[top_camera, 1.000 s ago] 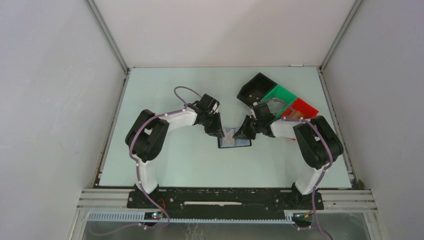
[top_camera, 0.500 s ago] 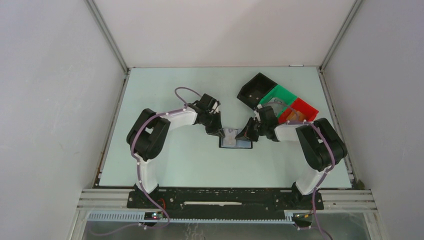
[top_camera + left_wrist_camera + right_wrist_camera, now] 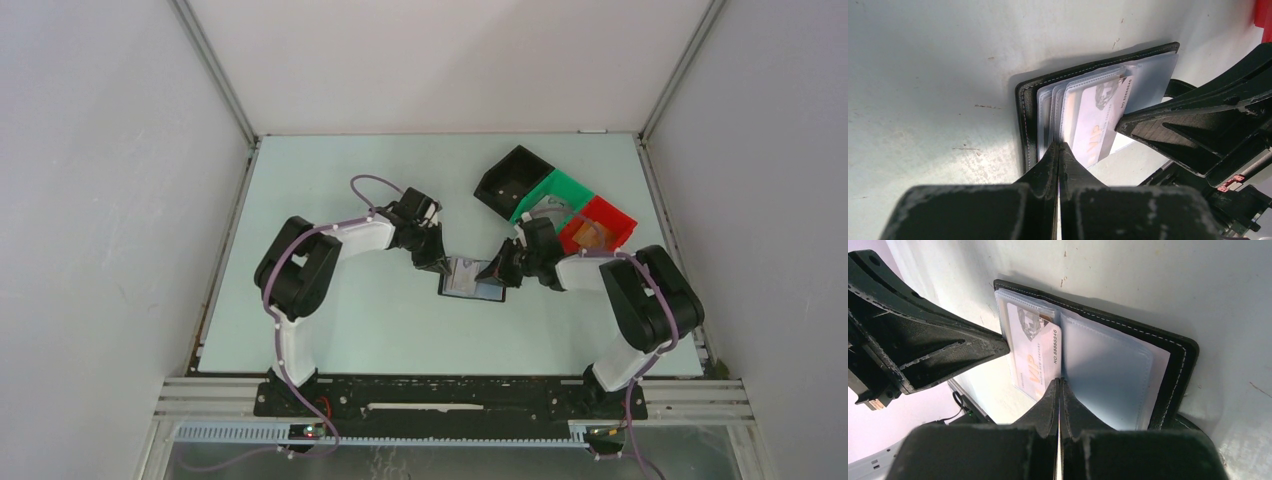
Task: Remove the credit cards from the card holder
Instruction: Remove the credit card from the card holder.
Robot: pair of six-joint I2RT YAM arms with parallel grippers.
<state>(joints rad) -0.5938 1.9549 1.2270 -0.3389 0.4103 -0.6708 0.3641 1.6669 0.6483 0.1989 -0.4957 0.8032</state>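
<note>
Card holder (image 3: 470, 281) lies open and flat on the table (image 3: 330, 200), directly between the two pincers, with both sets of tips touching it. Left pincer (image 3: 1058, 150): jaws pressed fully together, only a hairline seam between the pads. The tips rest on the holder's near edge, at the stacked clear sleeves (image 3: 1048, 112). Cannot tell whether a sleeve edge is nipped in the seam; nothing visible there. Right pincer (image 3: 1059, 387): jaws likewise closed tight. The tips sit near the middle of the holder, on the line where the sleeve stack meets the pale grey-blue pocket (image 3: 1108, 375); that pocket lies ahead and to the right of the tips. Credit card (image 3: 1035, 357): one pale card with gold "VIP" lettering, still in the top sleeve, ahead and just left of the right pincer's tips. In the left wrist view it is ahead and just right of the left pincer's tips. Each wrist view shows the other pincer's closed tip touching the card's far side edge. Other cards in the lower sleeves cannot be made out. Beyond and to the right of the right pincer, apart from the holder, stand a black bin (image 3: 505, 180), a green bin (image 3: 552, 193) and a red bin (image 3: 600, 222)
</note>
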